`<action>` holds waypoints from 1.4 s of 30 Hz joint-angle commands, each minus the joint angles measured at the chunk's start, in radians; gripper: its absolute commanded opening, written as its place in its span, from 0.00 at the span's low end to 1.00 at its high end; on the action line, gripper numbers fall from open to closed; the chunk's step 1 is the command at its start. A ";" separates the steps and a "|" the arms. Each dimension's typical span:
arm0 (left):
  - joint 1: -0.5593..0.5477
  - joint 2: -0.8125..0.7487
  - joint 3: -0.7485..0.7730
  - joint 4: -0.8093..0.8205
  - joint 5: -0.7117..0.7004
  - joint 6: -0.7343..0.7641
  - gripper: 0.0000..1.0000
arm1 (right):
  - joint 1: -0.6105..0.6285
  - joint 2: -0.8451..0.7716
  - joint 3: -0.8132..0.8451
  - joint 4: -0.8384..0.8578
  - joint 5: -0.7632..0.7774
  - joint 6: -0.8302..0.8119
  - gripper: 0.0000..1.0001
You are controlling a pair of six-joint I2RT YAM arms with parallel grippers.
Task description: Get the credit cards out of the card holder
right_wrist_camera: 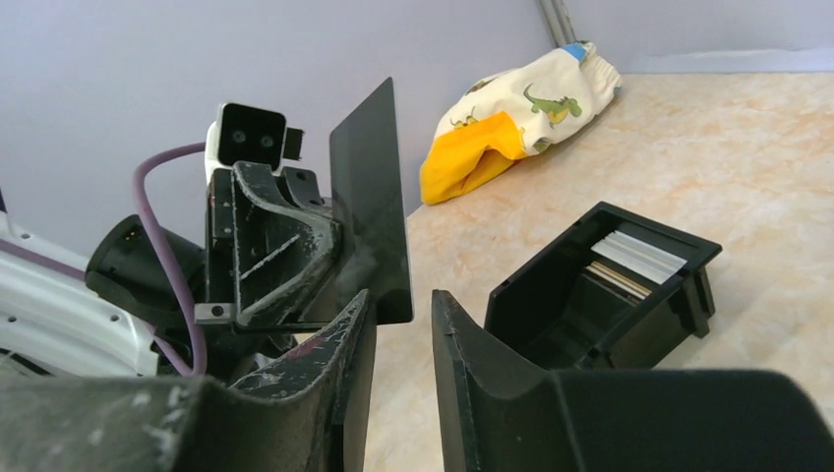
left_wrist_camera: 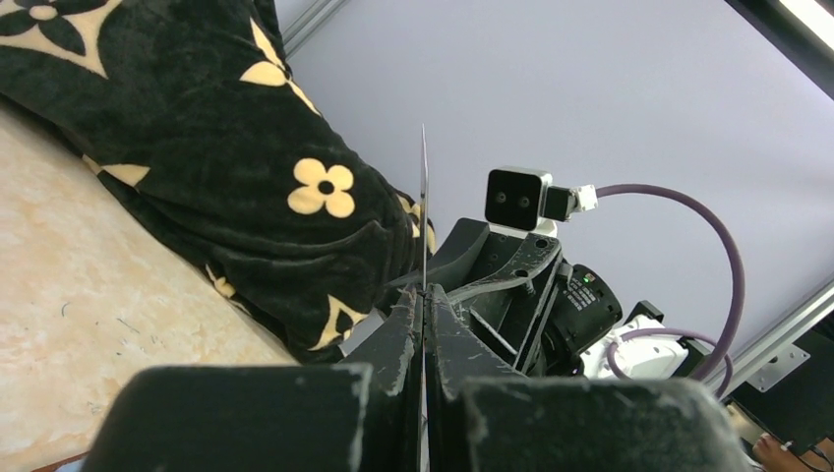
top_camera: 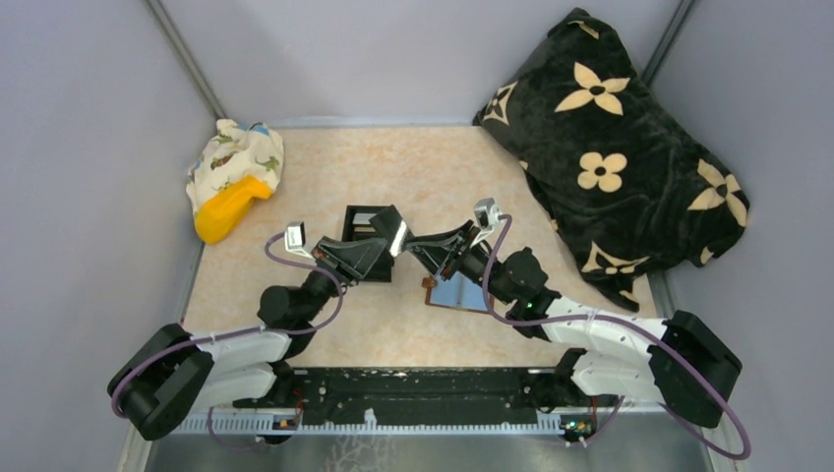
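Left gripper (left_wrist_camera: 424,307) clamping fully shut on card (right_wrist_camera: 372,197), holding it above desk (top_camera: 413,167) centre. Right gripper (right_wrist_camera: 403,329) standing partly open, gripping nothing; card's lower corner hanging just above gap between its fingers. Card holder (top_camera: 458,293) lying open, blue-grey inside up, right of desk centre toward near edge, under right arm. Black box (right_wrist_camera: 600,295) sitting near desk centre, containing stacked cards (right_wrist_camera: 637,258).
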 commanded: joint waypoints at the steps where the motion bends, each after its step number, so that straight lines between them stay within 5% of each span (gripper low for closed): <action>1: -0.005 0.005 0.024 0.121 0.028 0.014 0.00 | 0.013 0.007 0.058 0.082 -0.017 0.012 0.23; 6: -0.005 0.017 0.011 0.136 0.027 0.009 0.00 | 0.014 -0.011 0.051 0.075 -0.009 0.002 0.18; 10: -0.005 0.028 0.010 0.142 0.028 0.009 0.00 | 0.014 -0.013 0.051 0.070 -0.007 0.002 0.00; 19: -0.005 0.022 -0.004 0.129 0.006 0.014 0.00 | 0.014 -0.025 0.055 0.030 -0.007 -0.017 0.00; 24: -0.004 -0.056 -0.049 0.049 -0.045 0.069 0.60 | 0.010 -0.056 0.113 -0.124 0.013 -0.076 0.00; 29: 0.018 -0.340 -0.130 -0.255 -0.088 0.123 0.59 | -0.065 -0.054 0.225 -0.338 -0.070 -0.165 0.00; 35: 0.020 -0.728 -0.053 -0.829 -0.113 0.275 0.53 | -0.189 0.098 0.421 -0.600 -0.343 -0.382 0.00; 42: 0.021 -0.797 0.109 -1.213 -0.163 0.376 0.48 | -0.191 0.384 0.702 -0.862 -0.505 -0.572 0.00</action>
